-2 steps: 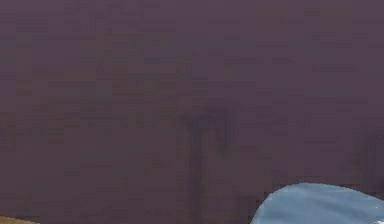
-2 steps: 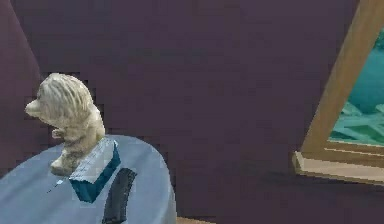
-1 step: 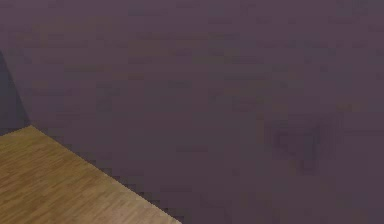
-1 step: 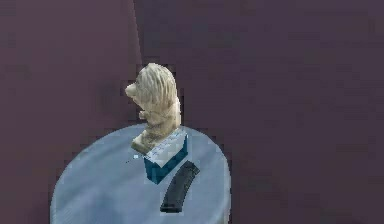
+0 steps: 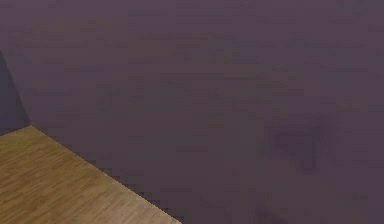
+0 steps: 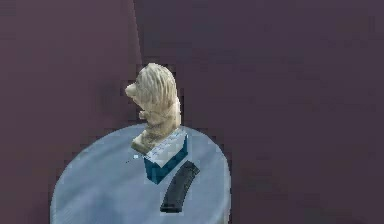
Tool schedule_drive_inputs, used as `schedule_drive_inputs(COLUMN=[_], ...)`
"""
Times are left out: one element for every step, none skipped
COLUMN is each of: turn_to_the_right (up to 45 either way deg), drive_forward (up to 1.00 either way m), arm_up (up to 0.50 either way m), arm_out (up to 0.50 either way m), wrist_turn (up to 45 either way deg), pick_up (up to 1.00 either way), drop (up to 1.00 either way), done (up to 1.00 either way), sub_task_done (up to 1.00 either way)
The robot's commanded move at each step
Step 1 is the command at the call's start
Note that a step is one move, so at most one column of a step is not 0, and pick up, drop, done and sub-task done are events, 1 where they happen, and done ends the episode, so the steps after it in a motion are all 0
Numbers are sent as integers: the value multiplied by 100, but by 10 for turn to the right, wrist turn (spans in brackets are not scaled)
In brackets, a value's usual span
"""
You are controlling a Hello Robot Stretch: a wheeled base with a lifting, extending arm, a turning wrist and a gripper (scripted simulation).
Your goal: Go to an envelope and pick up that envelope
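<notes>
In the arm side view a round, pale grey-blue bench (image 6: 90,185) is standing before a dark purple wall (image 6: 290,80). A tan statue (image 6: 155,100) is standing upright toward the far part of the benchtop. A small teal box with a white top (image 6: 167,160) is sitting right against the statue's base on the nearer side. A tiny white fleck (image 6: 134,155) is lying just beside the box's left end. A flat, dark, oblong thing (image 6: 180,187) is lying just beside the box, reaching toward the bench's near rim.

Where the envelope is cannot be told: nothing on the bench is showing a clear envelope shape, and the white fleck is too small to name.

In the forward view the same dark wall (image 5: 200,80) is rising close ahead, with a wedge of wooden floor (image 5: 60,185) lying at the lower left.

The gripper's state cannot be told, so nothing is being placed relative to it.
</notes>
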Motion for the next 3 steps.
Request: schedule_drive_inputs(turn_to_the_right=[0, 0, 0], drive_forward=[0, 0, 0], arm_up=[38, 0, 0], arm_out=[0, 26, 0], wrist_turn=[0, 0, 450], pick_up=[0, 0, 0], drop=[0, 0, 0], done=[0, 0, 0], sub_task_done=[0, 0, 0])
